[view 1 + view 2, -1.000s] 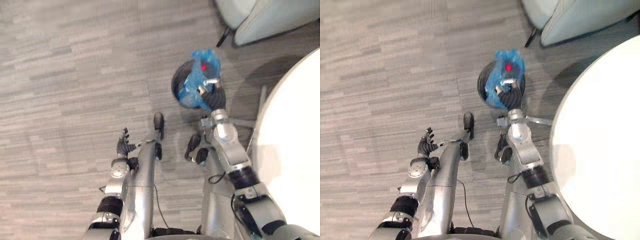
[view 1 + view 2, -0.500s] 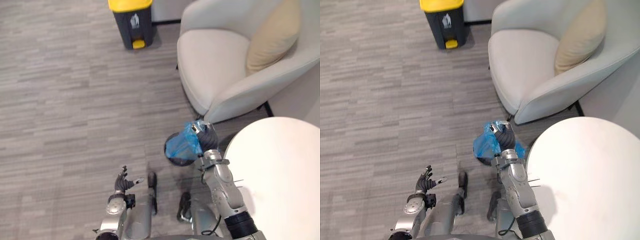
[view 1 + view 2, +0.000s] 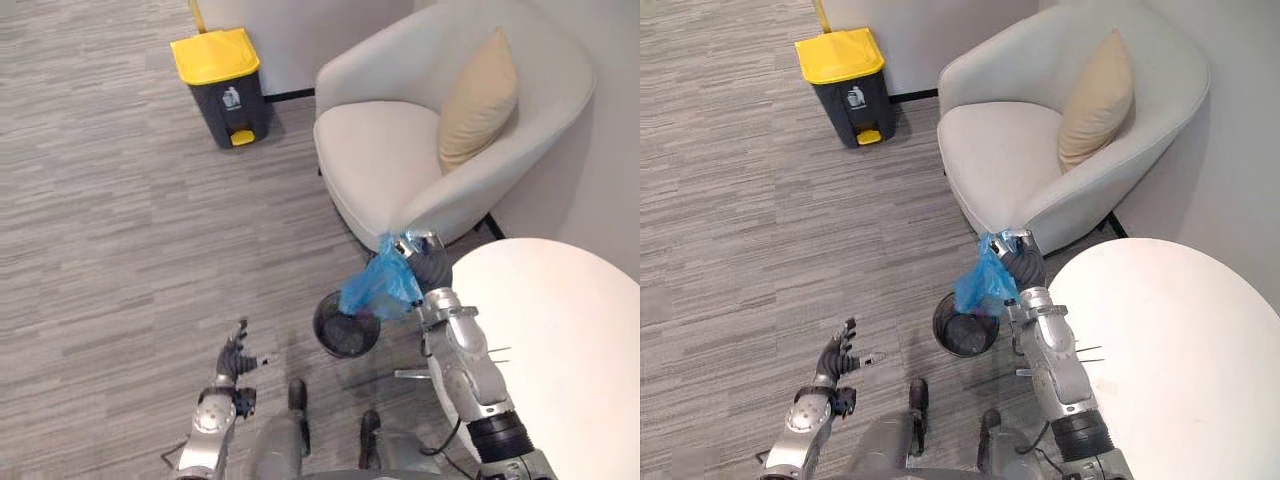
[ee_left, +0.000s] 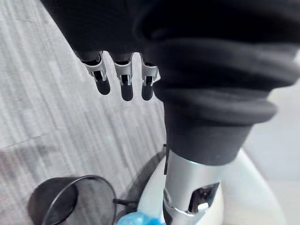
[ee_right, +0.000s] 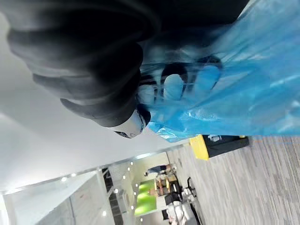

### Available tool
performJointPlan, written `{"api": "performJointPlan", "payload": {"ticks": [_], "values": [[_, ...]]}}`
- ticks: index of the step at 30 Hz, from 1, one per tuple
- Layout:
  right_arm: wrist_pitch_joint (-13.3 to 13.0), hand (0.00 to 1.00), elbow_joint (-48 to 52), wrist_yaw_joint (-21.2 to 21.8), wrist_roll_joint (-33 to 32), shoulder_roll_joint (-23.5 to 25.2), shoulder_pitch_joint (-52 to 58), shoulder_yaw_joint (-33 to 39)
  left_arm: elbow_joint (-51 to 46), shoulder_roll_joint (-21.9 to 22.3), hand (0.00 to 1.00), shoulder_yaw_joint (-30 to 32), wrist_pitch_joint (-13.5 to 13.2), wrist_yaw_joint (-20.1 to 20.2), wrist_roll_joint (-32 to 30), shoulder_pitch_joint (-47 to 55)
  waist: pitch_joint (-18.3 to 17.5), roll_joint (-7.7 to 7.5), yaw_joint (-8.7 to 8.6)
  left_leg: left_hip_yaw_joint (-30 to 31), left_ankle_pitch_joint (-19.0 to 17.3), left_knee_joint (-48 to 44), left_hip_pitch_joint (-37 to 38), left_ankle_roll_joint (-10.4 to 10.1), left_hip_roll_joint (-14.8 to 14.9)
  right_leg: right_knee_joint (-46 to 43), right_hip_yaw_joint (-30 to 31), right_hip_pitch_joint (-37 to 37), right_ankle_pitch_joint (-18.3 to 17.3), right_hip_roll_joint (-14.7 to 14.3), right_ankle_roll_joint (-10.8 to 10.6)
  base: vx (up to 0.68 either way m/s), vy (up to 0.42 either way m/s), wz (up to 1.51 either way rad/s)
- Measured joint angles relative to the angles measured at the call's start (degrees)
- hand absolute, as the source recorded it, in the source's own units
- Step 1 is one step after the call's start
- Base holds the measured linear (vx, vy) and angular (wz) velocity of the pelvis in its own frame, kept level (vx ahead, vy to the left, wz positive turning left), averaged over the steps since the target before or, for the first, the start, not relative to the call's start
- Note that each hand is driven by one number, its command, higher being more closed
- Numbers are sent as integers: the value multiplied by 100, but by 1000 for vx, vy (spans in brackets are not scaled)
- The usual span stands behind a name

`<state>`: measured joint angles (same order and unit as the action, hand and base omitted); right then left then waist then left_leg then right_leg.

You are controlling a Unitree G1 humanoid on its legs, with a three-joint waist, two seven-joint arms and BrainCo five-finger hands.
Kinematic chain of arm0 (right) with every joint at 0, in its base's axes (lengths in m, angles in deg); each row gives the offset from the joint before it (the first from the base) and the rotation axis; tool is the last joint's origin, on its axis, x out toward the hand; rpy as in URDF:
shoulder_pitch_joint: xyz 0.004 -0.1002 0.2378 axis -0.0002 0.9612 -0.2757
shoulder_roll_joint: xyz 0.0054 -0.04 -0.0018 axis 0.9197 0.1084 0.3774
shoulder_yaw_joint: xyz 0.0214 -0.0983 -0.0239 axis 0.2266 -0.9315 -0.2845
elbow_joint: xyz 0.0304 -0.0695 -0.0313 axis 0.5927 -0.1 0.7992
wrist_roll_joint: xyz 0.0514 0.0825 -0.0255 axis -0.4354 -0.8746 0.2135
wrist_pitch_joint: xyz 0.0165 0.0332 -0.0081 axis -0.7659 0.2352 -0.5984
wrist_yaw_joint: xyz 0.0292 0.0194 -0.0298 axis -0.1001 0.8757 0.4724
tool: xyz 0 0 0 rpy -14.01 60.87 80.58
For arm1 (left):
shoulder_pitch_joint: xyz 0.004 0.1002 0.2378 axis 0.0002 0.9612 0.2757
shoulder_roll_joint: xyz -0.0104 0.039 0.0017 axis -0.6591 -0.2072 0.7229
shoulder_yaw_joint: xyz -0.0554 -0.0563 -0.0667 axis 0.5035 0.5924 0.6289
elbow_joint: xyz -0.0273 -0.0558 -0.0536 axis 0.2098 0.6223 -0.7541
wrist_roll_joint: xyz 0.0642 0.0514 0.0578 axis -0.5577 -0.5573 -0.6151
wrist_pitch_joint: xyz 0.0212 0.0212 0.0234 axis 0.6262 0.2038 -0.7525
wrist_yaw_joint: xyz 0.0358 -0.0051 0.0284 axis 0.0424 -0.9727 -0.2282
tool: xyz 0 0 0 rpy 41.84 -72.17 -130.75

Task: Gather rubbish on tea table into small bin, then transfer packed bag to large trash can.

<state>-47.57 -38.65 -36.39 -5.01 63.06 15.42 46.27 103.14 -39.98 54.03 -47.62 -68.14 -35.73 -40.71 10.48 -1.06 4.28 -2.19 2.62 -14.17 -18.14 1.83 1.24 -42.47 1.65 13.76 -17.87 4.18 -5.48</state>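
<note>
Armchair (image 3: pixel 390 160) close behind blue bag (image 3: pixel 378 288) in right hand (image 3: pixel 428 262); yellow-lidded bin (image 3: pixel 222 85) well apart.

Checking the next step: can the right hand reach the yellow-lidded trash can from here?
Probably not: the right hand holds the blue bag by the small bin; the trash can stands far across open floor.
</note>
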Motion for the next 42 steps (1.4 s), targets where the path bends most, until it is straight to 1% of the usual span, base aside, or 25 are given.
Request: {"api": "performJointPlan", "payload": {"ticks": [1,2,3,4,5,6,7,8,9,10,11,12,13,14,15,16,17,19,22,24,27,30,33,37,42], "values": [[-4,100,76,-14,24,53,-26,-38,-138,8,0,0,-20,-7,45,71,2,3,24,57,3,-73,-66,-4,-28,-119,68,-78,-48,-9,-17,-151,-81,54],[-59,100,219,-63,36,104,-91,-129,-378,29,0,15,-47,-33,91,204,0,-1,95,72,19,-187,-209,-25,-34,-35,151,-209,-177,-23,16,-258,-131,21],[-83,100,379,-120,72,117,-148,-181,-548,71,0,43,-57,-77,118,263,3,6,197,81,51,-252,-341,-68,-14,276,173,-278,-373,-78,104,-348,-178,11],[-188,100,707,-165,179,100,-245,-186,-852,182,0,47,-72,-116,187,457,9,125,327,211,255,-166,-581,-240,90,911,116,-362,-711,-241,364,-301,-152,15],[-225,100,789,-194,201,84,-251,-164,-879,276,0,1,-75,-117,192,500,18,271,287,362,358,-89,-645,-279,157,972,-29,-340,-594,-338,427,-277,-110,47],[-301,100,820,-251,205,21,-244,-149,-984,344,0,-57,-74,-109,206,610,14,358,260,513,440,102,-665,-359,211,1006,-231,-306,-543,-472,496,-362,-163,78],[-322,100,811,-340,263,-50,-256,-106,-1158,328,0,-282,-73,-92,250,687,6,349,223,631,384,527,-599,-481,202,967,-396,-167,-469,-475,612,-494,-183,99],[-328,100,763,-391,274,-178,-355,-77,-1325,331,0,-512,-74,-70,267,647,16,351,225,582,125,789,-620,-764,194,1061,-656,-58,-299,-358,769,-417,-148,88],[-331,100,671,-390,314,-247,-466,-73,-1439,323,0,-598,-82,-68,279,627,36,327,208,461,107,736,-696,-680,205,1095,-772,-2,-222,-297,805,-289,-69,94],[-314,100,445,-390,453,-337,-663,-68,-1536,263,0,-751,-148,6,276,524,51,309,114,254,82,335,-815,-596,165,1180,-975,47,-68,-152,844,-199,-63,87],[-300,100,309,-387,481,-405,-724,-76,-1541,192,0,-860,-162,66,252,403,49,302,67,59,54,-41,-770,-554,118,1273,-1116,56,60,-39,856,-265,-75,100],[-281,100,166,-367,489,-517,-795,-115,-1608,75,0,-938,-193,137,200,277,48,301,-19,-124,-93,-524,-575,-385,129,1420,-1248,46,215,75,875,-176,-34,72],[-275,100,105,-343,501,-572,-834,-168,-1640,6,0,-955,-234,165,176,216,48,302,-32,-177,-177,-687,-430,-305,155,1512,-1288,39,295,102,862,-221,-21,54],[-271,100,84,-292,541,-662,-852,-191,-1640,-137,0,-1018,-344,177,175,23,41,315,-40,-238,-495,-739,-72,-322,247,1730,-1329,35,469,123,847,-160,21,39],[-271,100,83,-234,591,-727,-861,-181,-1639,-236,0,-1086,-382,181,175,-152,32,328,-73,-251,-690,-525,194,-405,280,1927,-1396,31,615,140,816,-222,53,42],[-265,100,73,-176,603,-810,-899,-185,-1637,-322,0,-1172,-420,189,174,-379,24,342,-107,-259,-751,-29,509,-419,280,2176,-1439,20,800,124,749,-187,91,43],[-207,100,57,-98,602,-833,-929,-194,-1611,-405,0,-1302,-420,214,169,-576,18,321,-184,-255,-549,509,724,-471,264,2476,-1487,-60,999,124,678,-140,92,29],[-155,100,53,2,599,-811,-937,-333,-1602,-580,0,-1548,-422,274,124,-673,-21,306,-203,-261,-296,956,930,-400,226,2961,-1486,-288,1330,83,591,-101,118,2],[-156,100,61,159,581,-671,-936,-465,-1550,-687,0,-1859,-421,290,-158,-741,-127,283,-259,-265,-123,1255,1053,-288,133,3390,-1467,-463,1625,94,496,-72,136,-2],[-155,100,85,187,547,-555,-936,-593,-1473,-679,0,-2016,-420,291,-345,-765,-290,255,-330,-274,112,1604,1133,-219,64,3607,-1462,-469,1793,101,428,-33,83,1],[-153,100,226,288,354,-359,-935,-740,-1128,-616,0,-2211,-406,303,-500,-982,-316,237,-339,-293,292,1951,1422,-184,34,3794,-1440,-671,1915,84,409,-7,69,-3],[-152,100,465,392,216,-296,-935,-998,-942,-564,0,-2339,-403,367,-492,-1055,-385,172,-337,-309,290,1951,1476,-185,36,3896,-1389,-755,1964,77,408,0,41,-7],[-134,100,547,433,161,-182,-955,-1311,-776,-447,0,-2442,-404,388,-493,-1114,-531,101,-329,-339,291,1951,1488,-186,78,4007,-1327,-793,2034,-8,446,8,4,-10],[-94,100,547,461,-154,-154,-1088,-1552,-511,-230,0,-2444,-402,40,-605,-1327,-544,87,-333,-335,330,1960,1501,-243,151,4065,-1289,-848,2069,-93,464,-19,1,-3],[-80,100,547,459,-541,-149,-1231,-1854,-385,-143,0,-2442,-404,-315,-730,-1471,-603,34,-328,-276,385,1979,1519,-325,276,4077,-1281,-858,2075,-206,472,-2,-6,1]]}}
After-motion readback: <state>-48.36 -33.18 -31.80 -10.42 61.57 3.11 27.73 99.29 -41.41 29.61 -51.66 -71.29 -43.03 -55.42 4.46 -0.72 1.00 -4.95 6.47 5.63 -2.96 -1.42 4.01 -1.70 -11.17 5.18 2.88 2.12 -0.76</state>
